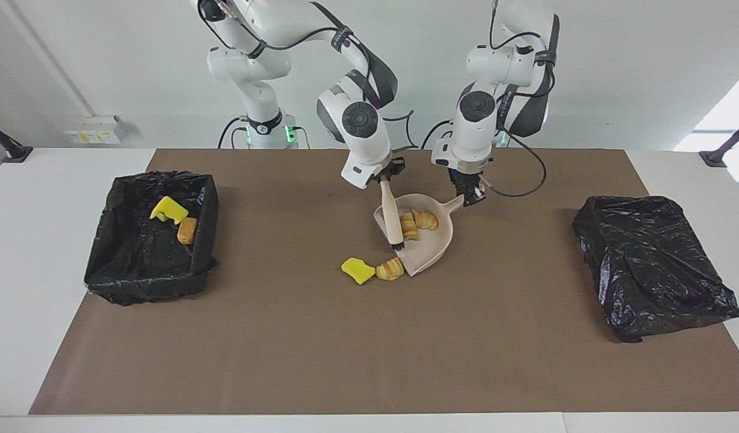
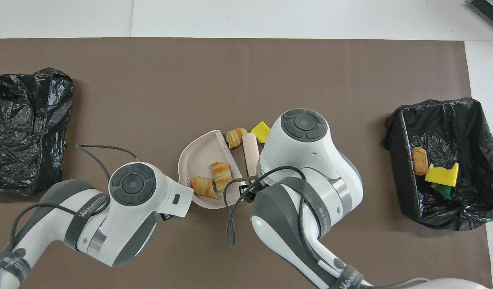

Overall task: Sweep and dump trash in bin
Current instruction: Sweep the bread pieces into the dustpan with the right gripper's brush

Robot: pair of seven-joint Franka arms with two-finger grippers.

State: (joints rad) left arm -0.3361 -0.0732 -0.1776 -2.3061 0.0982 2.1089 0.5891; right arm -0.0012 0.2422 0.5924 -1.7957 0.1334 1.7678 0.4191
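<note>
A beige dustpan (image 1: 428, 248) (image 2: 193, 157) lies mid-table, and my left gripper (image 1: 470, 195) is shut on its handle. My right gripper (image 1: 389, 175) is shut on the handle of the beige brush (image 1: 393, 218) (image 2: 250, 152). The brush's bristles are lifted above the pan's mouth. Two croissant-like trash pieces (image 1: 425, 220) (image 2: 221, 175) lie inside the pan. One more croissant piece (image 1: 390, 269) (image 2: 235, 136) and a yellow sponge scrap (image 1: 357, 270) (image 2: 261, 131) lie on the mat just outside the pan's lip, farther from the robots. In the overhead view the arms hide both grippers.
The black-lined bin (image 1: 135, 261) (image 2: 463, 200) stands at the right arm's end of the table. It holds a yellow sponge piece (image 1: 168, 209) and a bread piece (image 1: 187, 230). A closed black bag (image 1: 652, 264) (image 2: 25, 128) lies at the left arm's end.
</note>
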